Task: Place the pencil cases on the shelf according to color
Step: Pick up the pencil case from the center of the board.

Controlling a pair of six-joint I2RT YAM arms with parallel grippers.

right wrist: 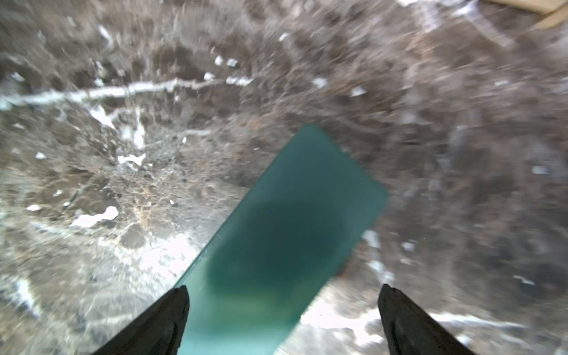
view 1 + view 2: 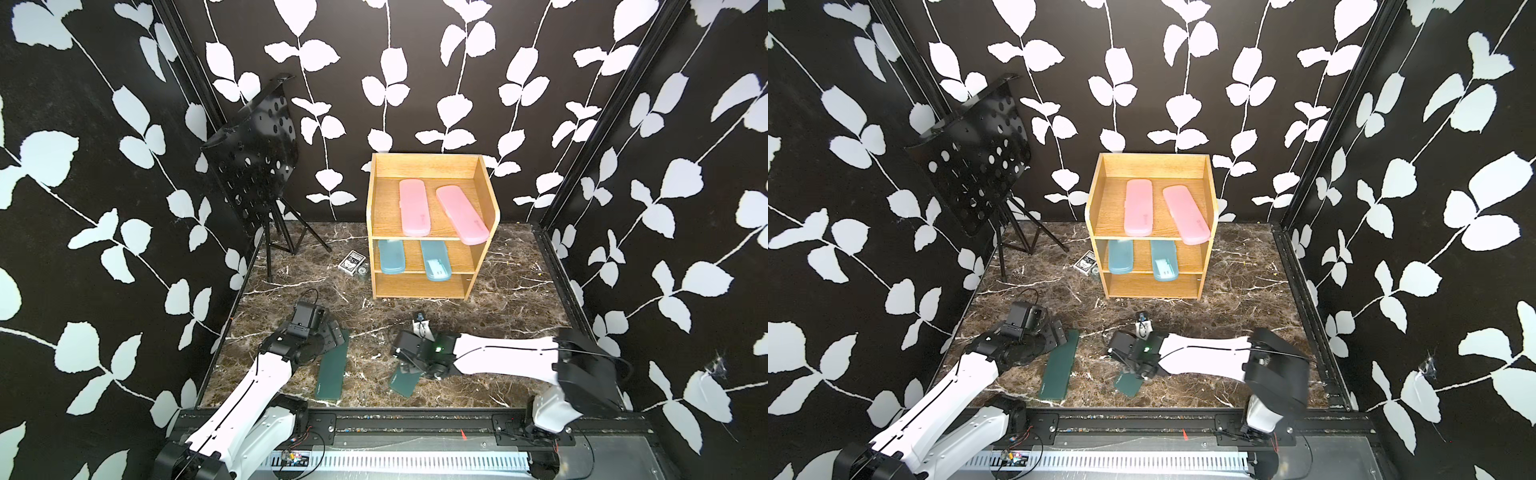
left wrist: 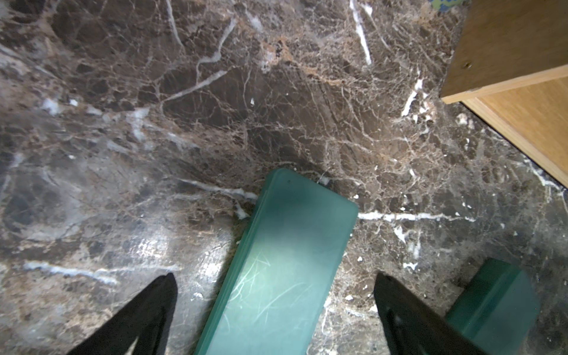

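Now | left green case flat | long axis toward shelf

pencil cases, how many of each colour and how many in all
pink pencil cases: 2, on the top tier of the shelf
blue pencil cases: 2, on the middle tier
dark green pencil cases: 2, on the table
total: 6
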